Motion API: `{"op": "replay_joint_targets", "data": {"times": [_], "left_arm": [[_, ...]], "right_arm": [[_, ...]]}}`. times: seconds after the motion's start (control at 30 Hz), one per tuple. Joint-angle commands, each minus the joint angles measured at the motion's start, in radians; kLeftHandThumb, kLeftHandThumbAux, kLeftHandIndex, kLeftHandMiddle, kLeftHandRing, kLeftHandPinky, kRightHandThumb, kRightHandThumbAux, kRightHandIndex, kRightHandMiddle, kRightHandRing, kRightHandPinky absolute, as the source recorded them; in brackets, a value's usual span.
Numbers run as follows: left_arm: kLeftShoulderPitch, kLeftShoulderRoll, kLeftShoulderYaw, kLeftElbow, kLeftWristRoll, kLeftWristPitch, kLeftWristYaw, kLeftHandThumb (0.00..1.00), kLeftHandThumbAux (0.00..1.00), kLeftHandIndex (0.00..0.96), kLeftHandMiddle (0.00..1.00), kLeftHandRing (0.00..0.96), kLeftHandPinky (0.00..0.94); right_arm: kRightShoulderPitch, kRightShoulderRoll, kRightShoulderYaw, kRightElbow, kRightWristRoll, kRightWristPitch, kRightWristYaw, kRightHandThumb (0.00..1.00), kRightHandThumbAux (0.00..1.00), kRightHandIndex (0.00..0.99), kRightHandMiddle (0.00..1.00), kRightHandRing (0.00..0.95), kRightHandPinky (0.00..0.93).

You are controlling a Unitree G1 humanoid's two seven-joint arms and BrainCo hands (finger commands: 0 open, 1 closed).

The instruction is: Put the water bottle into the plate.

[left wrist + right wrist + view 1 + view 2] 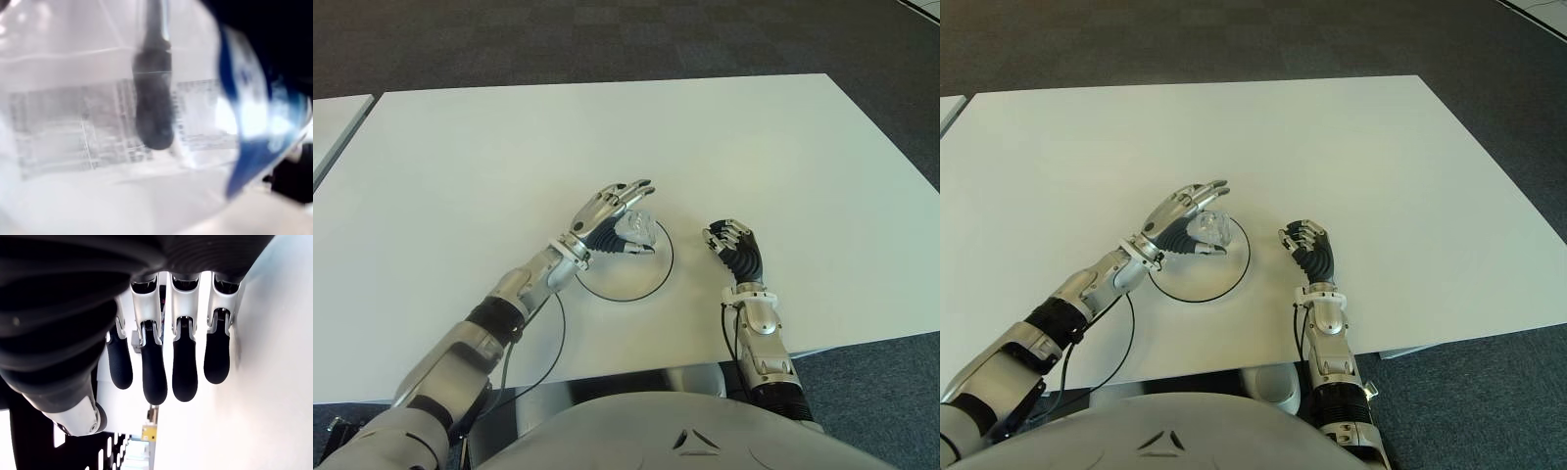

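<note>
A clear plastic water bottle (pixel 632 230) is in my left hand (pixel 645 216), just above the far part of the round white plate (pixel 658 277) with its thin dark rim. My long fingers (pixel 619 195) arch over the bottle and the thumb presses it from below. The left wrist view is filled by the bottle's clear wall and blue label (pixel 254 147), with a dark fingertip (pixel 154 107) seen through it. My right hand (pixel 728 236) shows just right of the plate, its fingers (pixel 185 372) curled with nothing in them.
The white table (pixel 607 127) stretches wide around the plate. A thin black cable (pixel 558 338) loops by my left forearm near the front edge. A second table's corner (pixel 333 122) shows at far left, and dark carpet (pixel 607 39) lies beyond.
</note>
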Motion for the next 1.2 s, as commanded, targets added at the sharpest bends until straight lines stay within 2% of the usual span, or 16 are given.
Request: {"op": "replay_joint_targets", "data": {"times": [0.03, 0.27, 0.47, 0.73, 0.87, 1.0, 1.2], "left_arm": [[0.041, -0.045, 0.079, -0.009, -0.134, -0.068, -0.014, 0.058, 0.364, 0.0, 0.0, 0.0, 0.0], [0.068, -0.081, 0.137, -0.017, -0.194, -0.113, -0.023, 0.081, 0.355, 0.0, 0.0, 0.0, 0.0], [0.087, -0.08, 0.158, -0.046, -0.187, -0.102, -0.057, 0.088, 0.334, 0.0, 0.0, 0.0, 0.0], [0.091, -0.033, 0.143, -0.098, -0.055, -0.055, -0.067, 0.09, 0.322, 0.0, 0.0, 0.0, 0.0], [0.084, -0.012, 0.131, -0.111, 0.007, -0.037, -0.071, 0.06, 0.348, 0.0, 0.0, 0.0, 0.0], [0.064, 0.002, 0.107, -0.094, 0.083, -0.011, -0.062, 0.027, 0.377, 0.0, 0.0, 0.097, 0.0], [0.012, 0.002, 0.056, -0.004, 0.176, 0.001, -0.017, 0.02, 0.422, 0.0, 0.0, 0.152, 0.0]], "right_arm": [[0.007, 0.003, 0.002, -0.004, 0.001, 0.026, 0.004, 0.702, 0.732, 0.428, 0.531, 0.524, 0.513], [0.007, 0.002, 0.003, -0.003, 0.002, 0.021, 0.008, 0.701, 0.732, 0.428, 0.534, 0.527, 0.52], [0.009, 0.002, 0.003, -0.005, 0.002, 0.02, 0.011, 0.702, 0.731, 0.429, 0.534, 0.526, 0.515], [0.011, 0.002, 0.003, -0.006, 0.002, 0.023, 0.01, 0.703, 0.731, 0.429, 0.54, 0.531, 0.523], [0.01, 0.002, 0.002, -0.004, 0.003, 0.022, 0.01, 0.703, 0.73, 0.429, 0.542, 0.534, 0.526], [0.009, 0.002, 0.001, -0.002, 0.003, 0.019, 0.009, 0.703, 0.731, 0.429, 0.537, 0.532, 0.523], [0.011, 0.002, 0.003, -0.002, 0.0, 0.017, 0.009, 0.702, 0.731, 0.429, 0.531, 0.528, 0.521]]}}
